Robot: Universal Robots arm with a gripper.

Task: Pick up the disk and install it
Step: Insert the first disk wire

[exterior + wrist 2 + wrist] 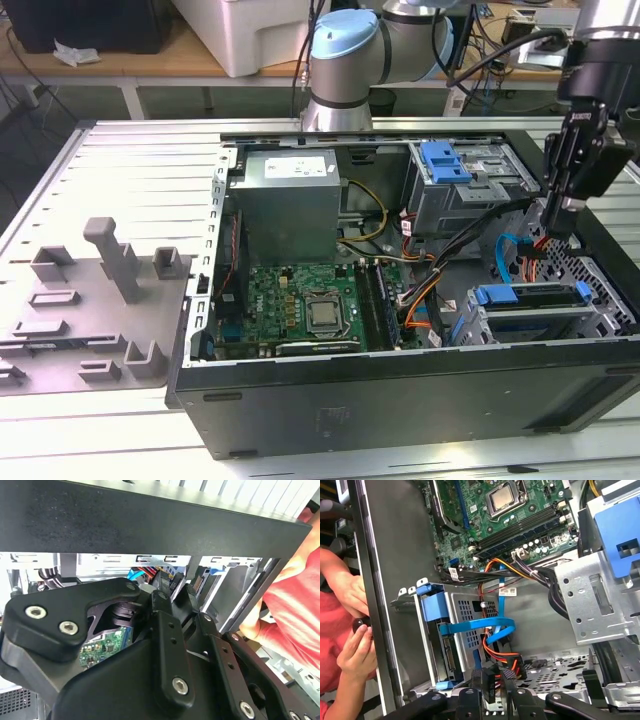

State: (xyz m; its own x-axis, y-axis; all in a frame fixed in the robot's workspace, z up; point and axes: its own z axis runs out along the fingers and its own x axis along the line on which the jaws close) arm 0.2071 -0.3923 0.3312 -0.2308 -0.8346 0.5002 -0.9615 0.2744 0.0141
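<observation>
Pinching what looks like a black plug (490, 684) on orange and black wires, my gripper (491, 677) is closed down narrow, with the plug filling the gap between the fingers. In the exterior view I hang at about three o'clock of the open case (400, 400), low among the cables. The disk (535, 303) is not in my grip. It sits in its blue caddy inside the drive cage (470, 325) at about four o'clock of the case, near me but apart. I judge the step in hand to be cabling the seated disk. Doing it well means holding the plug square to the disk's connector end, pressing straight rather than at a slant, going slowly so the wires do not drag, and steering clear of the blue data cable (480, 627) looped across the cage. The exterior view gives me the layout, with the motherboard (300, 300) at nine o'clock of the cage. The first wrist view adds the disk's end face in the cage and a person's hands (355, 650) just outside the case wall (395, 580). The second wrist view adds the plug's tip close up and a red sleeve (295, 615).
</observation>
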